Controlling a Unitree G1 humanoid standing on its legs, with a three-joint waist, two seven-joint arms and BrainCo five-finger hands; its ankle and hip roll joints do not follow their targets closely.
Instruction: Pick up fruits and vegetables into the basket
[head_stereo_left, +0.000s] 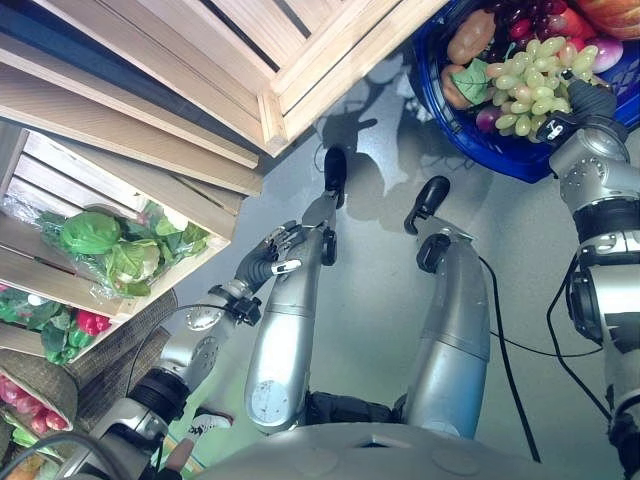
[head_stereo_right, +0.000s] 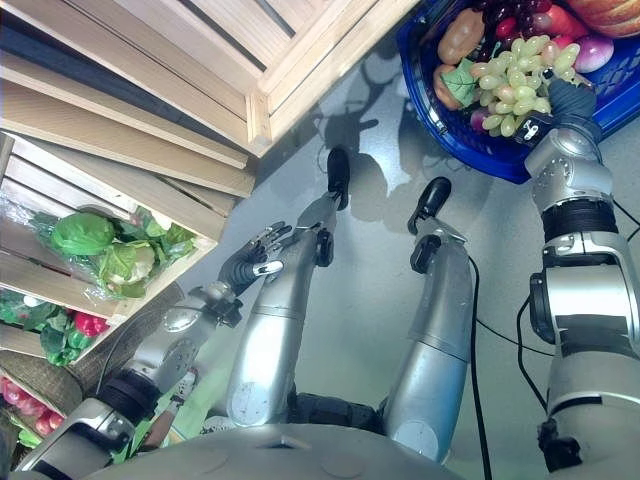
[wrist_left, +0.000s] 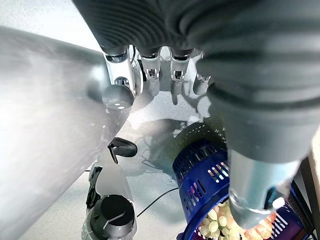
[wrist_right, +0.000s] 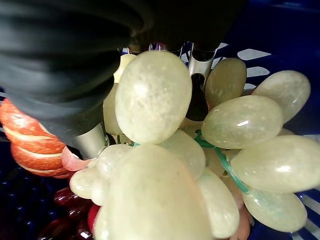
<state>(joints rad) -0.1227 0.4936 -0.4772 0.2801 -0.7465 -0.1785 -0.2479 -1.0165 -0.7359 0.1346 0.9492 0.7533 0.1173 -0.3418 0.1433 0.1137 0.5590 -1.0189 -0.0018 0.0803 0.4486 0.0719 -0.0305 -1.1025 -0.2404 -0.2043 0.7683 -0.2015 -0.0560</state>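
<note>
A blue plastic basket (head_stereo_left: 520, 162) stands on the grey floor at the upper right, holding several fruits and vegetables: dark red grapes (head_stereo_left: 530, 15), a brown potato (head_stereo_left: 470, 35), a purple onion (head_stereo_left: 607, 55). On top lies a bunch of green grapes (head_stereo_left: 530, 85). My right hand (head_stereo_left: 590, 100) reaches into the basket, its thumb and fingers (wrist_right: 200, 65) set round the green grapes (wrist_right: 155, 100). My left hand (head_stereo_left: 272, 258) hangs low over the floor at centre left, its fingers (wrist_left: 150, 65) straight and holding nothing.
Wooden crates (head_stereo_left: 200, 80) line the left and top. One crate holds bagged green lettuce (head_stereo_left: 90, 235), and below it lie red peppers (head_stereo_left: 90, 322) among leaves. A wicker basket (head_stereo_left: 40, 385) with pink produce sits at the lower left. Grey floor lies between crates and basket.
</note>
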